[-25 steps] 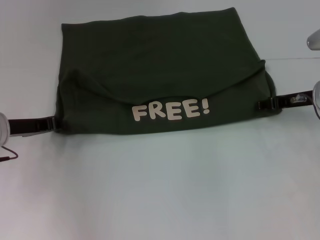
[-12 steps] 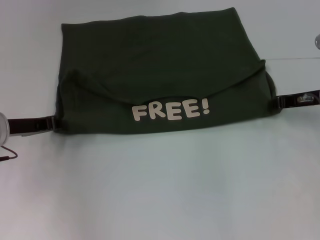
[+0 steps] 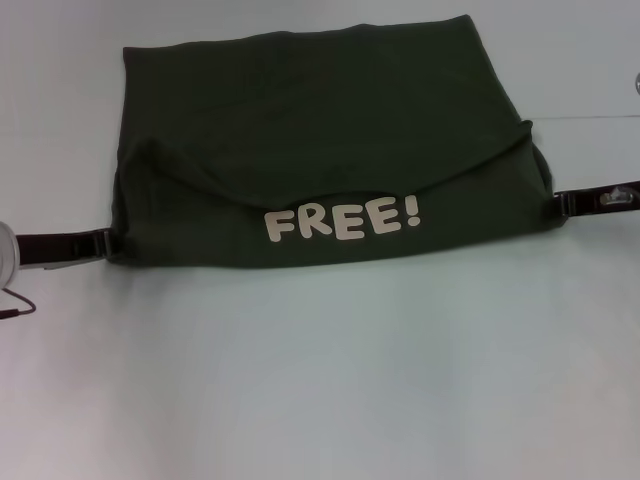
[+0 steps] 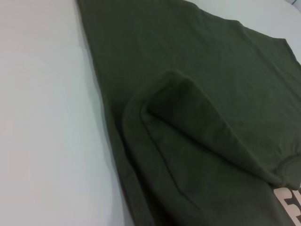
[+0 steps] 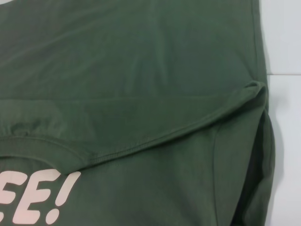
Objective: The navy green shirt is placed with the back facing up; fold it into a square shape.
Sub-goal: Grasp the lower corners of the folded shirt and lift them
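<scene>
The navy green shirt (image 3: 320,150) lay half-folded, "FREE!" lettering (image 3: 342,220) showing, squaring still undone; left gripper (image 3: 105,243) and right gripper (image 3: 560,204) sat at its edges, the right closed on the cloth, the left's grip unreadable.

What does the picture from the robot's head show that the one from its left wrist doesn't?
Only the head view shows the whole folded navy green shirt, the full "FREE!" lettering, and both grippers at its sides: the left gripper and the right gripper. The left wrist view shows the rolled fold up close. Both show the shirt lying on the pale table.
</scene>
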Controlling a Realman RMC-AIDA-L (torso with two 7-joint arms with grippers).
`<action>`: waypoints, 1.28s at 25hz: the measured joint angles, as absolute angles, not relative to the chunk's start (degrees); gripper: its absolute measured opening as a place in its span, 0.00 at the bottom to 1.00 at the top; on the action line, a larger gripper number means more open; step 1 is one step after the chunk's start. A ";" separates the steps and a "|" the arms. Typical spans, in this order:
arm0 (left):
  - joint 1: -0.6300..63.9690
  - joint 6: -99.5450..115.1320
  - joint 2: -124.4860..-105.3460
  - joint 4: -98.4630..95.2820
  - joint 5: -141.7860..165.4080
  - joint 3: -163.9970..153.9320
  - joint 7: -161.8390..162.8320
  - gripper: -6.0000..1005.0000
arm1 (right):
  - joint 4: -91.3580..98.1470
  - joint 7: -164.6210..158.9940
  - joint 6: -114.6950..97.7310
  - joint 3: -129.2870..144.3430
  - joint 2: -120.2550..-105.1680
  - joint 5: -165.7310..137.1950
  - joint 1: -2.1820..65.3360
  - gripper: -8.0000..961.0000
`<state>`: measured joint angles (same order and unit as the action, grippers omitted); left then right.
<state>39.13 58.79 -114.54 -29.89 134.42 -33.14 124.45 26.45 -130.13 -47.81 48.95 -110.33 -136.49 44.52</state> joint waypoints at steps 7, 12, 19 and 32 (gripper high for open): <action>38.99 62.17 -114.17 -31.88 134.47 -33.14 124.95 0.04 | 28.89 -130.10 -52.72 47.70 -109.90 -136.34 43.33 0.04; 38.92 65.67 -113.39 -32.81 135.47 -31.89 125.13 0.03 | 32.25 -130.08 -56.57 46.21 -109.85 -136.32 41.36 0.04; 39.13 72.90 -112.27 -34.90 139.59 -28.83 125.74 0.04 | 35.45 -128.14 -62.55 43.51 -109.76 -136.30 38.72 0.04; 40.75 88.28 -109.71 -39.45 147.58 -28.22 125.11 0.03 | 36.26 -122.58 -75.01 35.16 -108.67 -136.22 35.64 0.04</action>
